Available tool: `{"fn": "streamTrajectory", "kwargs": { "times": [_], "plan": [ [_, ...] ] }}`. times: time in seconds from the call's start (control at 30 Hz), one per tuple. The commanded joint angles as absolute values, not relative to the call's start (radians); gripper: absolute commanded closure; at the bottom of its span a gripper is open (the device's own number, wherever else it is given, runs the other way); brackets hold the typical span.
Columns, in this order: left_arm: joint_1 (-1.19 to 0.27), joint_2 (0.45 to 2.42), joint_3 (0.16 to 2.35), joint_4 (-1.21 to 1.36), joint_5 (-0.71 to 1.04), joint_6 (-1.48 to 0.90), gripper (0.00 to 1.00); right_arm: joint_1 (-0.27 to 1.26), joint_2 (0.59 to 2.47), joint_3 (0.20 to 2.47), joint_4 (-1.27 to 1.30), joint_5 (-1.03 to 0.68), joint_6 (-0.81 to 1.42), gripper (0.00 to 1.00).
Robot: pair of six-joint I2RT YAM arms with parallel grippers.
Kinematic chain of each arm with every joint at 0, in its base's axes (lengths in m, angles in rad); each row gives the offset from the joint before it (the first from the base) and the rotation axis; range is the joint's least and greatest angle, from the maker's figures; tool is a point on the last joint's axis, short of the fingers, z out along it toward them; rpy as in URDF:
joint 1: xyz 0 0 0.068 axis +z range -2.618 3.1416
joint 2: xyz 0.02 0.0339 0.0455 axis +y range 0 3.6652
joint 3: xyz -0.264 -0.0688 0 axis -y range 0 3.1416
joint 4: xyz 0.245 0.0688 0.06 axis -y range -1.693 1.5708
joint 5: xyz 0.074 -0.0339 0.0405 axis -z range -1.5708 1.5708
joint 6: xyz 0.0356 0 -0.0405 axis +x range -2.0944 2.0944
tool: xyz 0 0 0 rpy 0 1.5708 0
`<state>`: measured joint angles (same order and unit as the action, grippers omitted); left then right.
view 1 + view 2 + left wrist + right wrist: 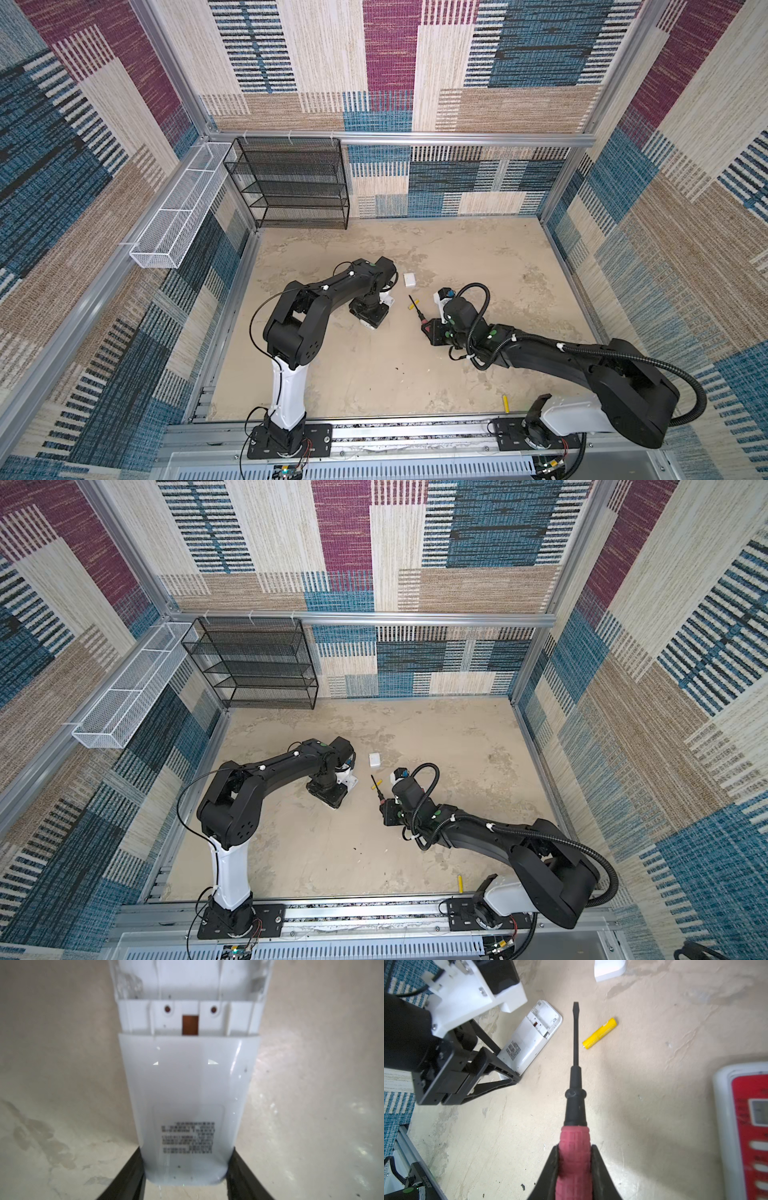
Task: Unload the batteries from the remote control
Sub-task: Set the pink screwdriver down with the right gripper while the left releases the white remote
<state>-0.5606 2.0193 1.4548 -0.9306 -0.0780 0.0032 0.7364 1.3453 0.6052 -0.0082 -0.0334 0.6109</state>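
Observation:
The white remote control (187, 1084) lies back-up on the table, its battery bay (187, 985) uncovered and empty. My left gripper (187, 1153) is shut on the remote's label end, one finger on each side edge. My right gripper (574, 1147) is shut on the red handle of a screwdriver (575, 1043), whose black tip hovers just beside the remote (529, 1043). One yellow battery (600, 1033) lies on the table next to the shaft, seen in both top views (411, 307) (376, 786). A second yellow battery (506, 403) rests near the front edge.
A small white cover (409, 279) lies behind the grippers. A second remote with a red face (745, 1126) sits close to my right gripper. A black mesh shelf (291, 183) and a white wire basket (178, 208) hang at the back left.

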Motion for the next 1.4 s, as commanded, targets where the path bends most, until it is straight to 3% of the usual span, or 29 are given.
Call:
{"fn": "streamTrajectory", "kwargs": {
  "times": [0.0,0.33,0.37,0.4,0.43,0.73,0.87,0.93,1.23,1.37],
  "plan": [
    [-0.541,2.044,1.492,-0.945,-0.118,0.026,0.55,0.685,1.316,0.623,-0.051,0.011,0.556,1.0],
    [-0.486,2.103,1.59,-0.945,-0.108,0.002,0.51,0.41,1.35,0.638,-0.083,-0.011,0.414,1.0],
    [-0.486,2.103,1.592,-0.945,-0.101,0.006,0.41,0.387,1.358,0.641,-0.084,-0.007,0.406,1.0],
    [-0.486,2.103,1.592,-0.946,-0.1,0.006,0.2,0.365,1.367,0.644,-0.084,-0.006,0.4,1.0],
    [-0.486,2.102,1.591,-0.946,-0.1,0.007,0.16,0.349,1.377,0.643,-0.084,-0.006,0.396,1.0],
    [-0.485,2.061,1.583,-0.946,-0.095,0.012,0.12,0.239,1.495,0.638,-0.059,-0.009,0.393,1.0],
    [-0.485,2.026,1.599,-0.945,-0.081,0.01,0.01,0.223,1.549,0.667,-0.076,-0.002,0.393,1.0],
    [-0.486,2.007,1.607,-0.943,-0.071,0.009,0.01,0.222,1.571,0.677,-0.085,0.007,0.396,0.99],
    [-0.49,1.915,1.61,-0.93,-0.049,-0.033,0.01,0.222,1.601,0.684,-0.096,0.019,0.41,0.85],
    [-0.503,1.876,1.59,-0.921,-0.034,-0.057,0.01,0.222,1.61,0.688,-0.1,0.017,0.412,0.7]
  ]
}}
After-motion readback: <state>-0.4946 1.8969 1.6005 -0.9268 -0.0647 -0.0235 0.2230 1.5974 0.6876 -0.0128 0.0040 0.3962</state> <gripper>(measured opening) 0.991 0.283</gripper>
